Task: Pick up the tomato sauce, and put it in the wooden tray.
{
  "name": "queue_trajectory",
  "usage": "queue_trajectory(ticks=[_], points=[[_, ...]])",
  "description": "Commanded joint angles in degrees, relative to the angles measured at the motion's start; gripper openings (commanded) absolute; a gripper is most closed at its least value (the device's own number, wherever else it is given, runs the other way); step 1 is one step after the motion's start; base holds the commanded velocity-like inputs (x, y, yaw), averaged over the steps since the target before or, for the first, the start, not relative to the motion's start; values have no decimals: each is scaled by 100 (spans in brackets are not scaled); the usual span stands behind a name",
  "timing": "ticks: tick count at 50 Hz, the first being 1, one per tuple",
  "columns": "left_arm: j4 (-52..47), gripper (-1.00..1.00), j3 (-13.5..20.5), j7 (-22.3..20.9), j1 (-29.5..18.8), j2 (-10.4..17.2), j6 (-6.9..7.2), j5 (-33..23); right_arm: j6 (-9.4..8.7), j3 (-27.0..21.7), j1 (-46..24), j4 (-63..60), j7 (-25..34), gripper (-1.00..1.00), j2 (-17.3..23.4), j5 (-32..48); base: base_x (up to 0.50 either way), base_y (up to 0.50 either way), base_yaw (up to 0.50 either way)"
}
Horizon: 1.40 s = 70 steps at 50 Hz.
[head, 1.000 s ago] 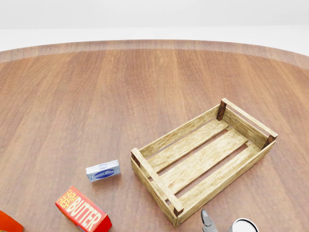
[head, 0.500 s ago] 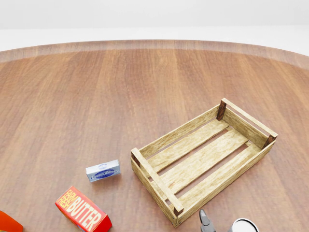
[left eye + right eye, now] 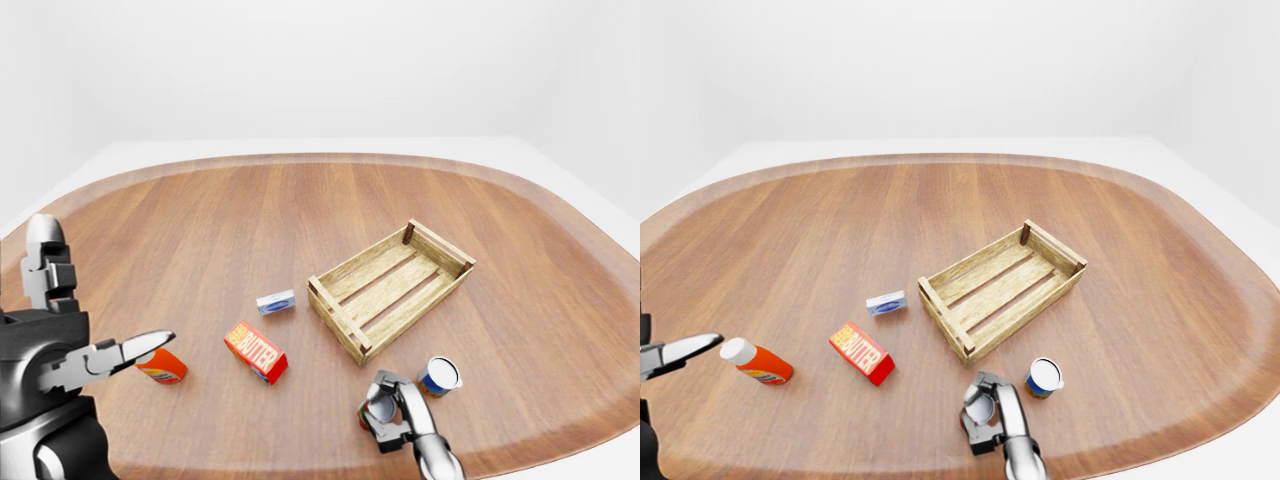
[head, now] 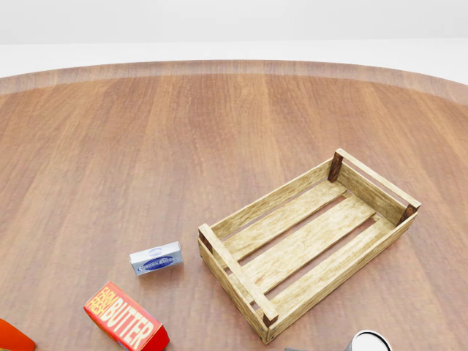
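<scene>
At the bottom of the left-eye view the right hand [image 3: 392, 415] is wrapping its fingers around a small round can with a red side, the tomato sauce [image 3: 380, 407], which is sitting low over the wooden table [image 3: 200, 230], below the tray's near corner. Just to its right a blue-labelled can [image 3: 1044, 377] is standing upright. At the lower left the left hand [image 3: 70, 340] is hanging with its fingers spread, grasping nothing, beside an orange bottle [image 3: 758, 362] lying on its side. Farther up, a red butter box [image 3: 256, 351] and a small blue-white packet [image 3: 276, 301] are lying left of the wooden tray [image 3: 390, 287], which is holding nothing.
</scene>
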<state>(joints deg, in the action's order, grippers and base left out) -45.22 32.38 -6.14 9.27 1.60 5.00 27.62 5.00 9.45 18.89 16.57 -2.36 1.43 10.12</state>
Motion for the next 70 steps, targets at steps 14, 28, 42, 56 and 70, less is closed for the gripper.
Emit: queue_trajectory(ticks=[14,28,42,56,70], points=[[-44,92,68,4,4,12,0,73,0,-17,25,3,15,-100,-5,61,0,0,0],[-58,92,48,2,8,1,0,52,0,140,409,-757,91,-100,76,-51,0,0,0],[-84,93,39,0,16,-12,0,37,0,548,1013,-2040,-121,-100,410,-77,0,0,0],[-24,93,21,3,-1,-2,0,14,0,1099,1766,-3759,-672,-100,1123,-96,0,0,0],[59,92,-3,27,-27,18,0,-7,0,1451,2262,-4805,-1189,-100,1726,17,0,0,0]])
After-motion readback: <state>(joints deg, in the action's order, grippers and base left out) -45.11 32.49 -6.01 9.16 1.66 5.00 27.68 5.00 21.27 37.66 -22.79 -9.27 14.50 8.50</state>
